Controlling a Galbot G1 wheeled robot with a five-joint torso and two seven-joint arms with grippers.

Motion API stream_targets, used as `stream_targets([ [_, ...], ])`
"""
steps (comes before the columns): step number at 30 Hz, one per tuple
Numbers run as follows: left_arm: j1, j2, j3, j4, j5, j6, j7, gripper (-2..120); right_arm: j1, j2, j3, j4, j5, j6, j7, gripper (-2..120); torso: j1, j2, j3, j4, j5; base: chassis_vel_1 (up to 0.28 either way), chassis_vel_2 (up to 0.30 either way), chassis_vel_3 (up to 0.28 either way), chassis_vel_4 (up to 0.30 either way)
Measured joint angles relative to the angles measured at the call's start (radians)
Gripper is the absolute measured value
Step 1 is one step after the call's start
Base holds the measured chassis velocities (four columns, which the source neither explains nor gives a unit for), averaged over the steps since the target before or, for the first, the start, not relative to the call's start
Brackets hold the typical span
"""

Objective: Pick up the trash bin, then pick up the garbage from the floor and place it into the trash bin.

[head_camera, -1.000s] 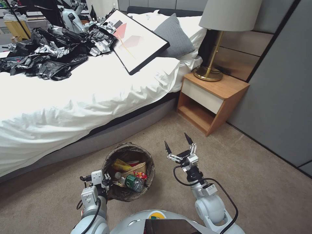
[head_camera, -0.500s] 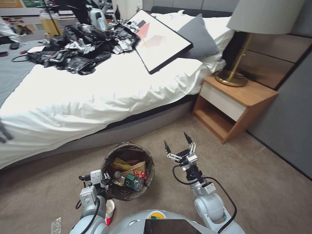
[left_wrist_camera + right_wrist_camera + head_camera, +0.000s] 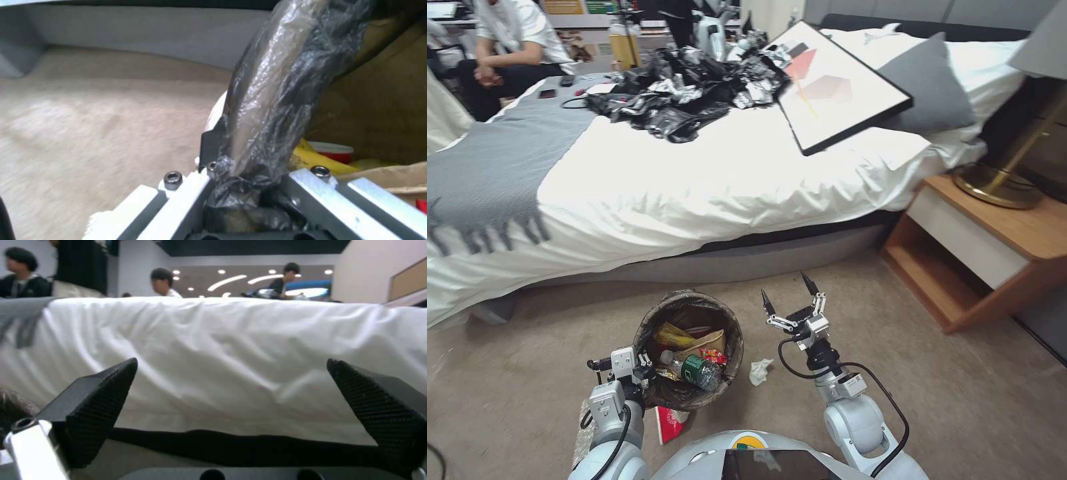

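Note:
The trash bin (image 3: 657, 315), a round bucket lined with a dark bag, hangs just above the carpet in front of me. My left gripper (image 3: 642, 371) is shut on its left rim; the left wrist view shows the bag-covered rim (image 3: 276, 100) clamped in the left gripper (image 3: 249, 186). Inside lie a green-labelled bottle (image 3: 695, 370), a yellow wrapper (image 3: 671, 335) and tan paper (image 3: 708, 343). On the floor, garbage remains: a crumpled white tissue (image 3: 759, 371) right of the bin and a red wrapper (image 3: 671, 421) beneath it. My right gripper (image 3: 788, 297) stands open and empty, raised right of the bin, its fingers (image 3: 102, 396) facing the bed.
A white bed (image 3: 707, 193) with a grey throw (image 3: 494, 167) runs across ahead, carrying black plastic bags (image 3: 687, 100) and a framed picture (image 3: 840, 87). A wooden nightstand (image 3: 994, 253) with a brass lamp base (image 3: 997, 187) stands at the right. Open carpet lies to the right and left.
The camera has swung left, so bed and nightstand slid right in the picture. The tissue and red wrapper have come into sight. Both grippers hold the same pose.

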Motion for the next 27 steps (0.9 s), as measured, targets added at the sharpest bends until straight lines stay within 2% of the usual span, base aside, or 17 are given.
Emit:
stream_targets([
  [11,0.001,0.001,-0.001,-0.002,0.0,-0.007,0.0,0,0.001,-0.001,-0.003,-0.003,-0.01,-0.017,0.02,100,0.0,0.0,0.0,-0.0001,0.0,0.118,0.119,0.119,0.125],
  [17,0.0,0.0,-0.002,0.003,0.0,-0.019,-0.002,0,-0.007,-0.012,-0.006,-0.008,-0.015,-0.071,0.075,100,0.0,0.0,0.0,0.0005,0.0001,0.112,0.119,0.117,0.107],
  [20,-0.002,-0.001,-0.003,0.004,0.0,-0.021,-0.002,0,-0.025,-0.035,-0.014,-0.01,0.0,-0.148,0.129,100,0.0,0.0,0.0,-0.0003,0.0001,0.016,0.02,0.018,0.024],
  [21,-0.002,-0.001,-0.003,0.004,0.0,-0.021,-0.002,0,-0.025,-0.035,-0.014,-0.01,0.0,-0.148,0.129,100,0.0,0.0,0.0,-0.0003,0.0001,0.0,0.0,0.0,0.0],
  [24,-0.006,-0.001,-0.004,0.006,-0.002,-0.021,-0.002,0,-0.055,-0.072,-0.04,-0.006,0.051,-0.271,0.205,100,0.0,0.0,0.0,-0.0005,0.0001,0.0,0.0,0.0,0.0],
  [25,-0.006,-0.001,-0.004,0.006,-0.002,-0.021,-0.002,0,-0.055,-0.072,-0.04,-0.006,0.051,-0.271,0.205,100,0.0,0.0,0.0,-0.0005,0.0001,0.0,0.0,0.0,0.0],
  [27,-0.008,-0.001,-0.006,0.007,-0.004,-0.021,-0.002,0,-0.071,-0.121,-0.053,-0.006,0.087,-0.37,0.25,100,0.0,0.0,0.0,-0.0002,0.0002,0.0,0.0,0.0,0.0],
])
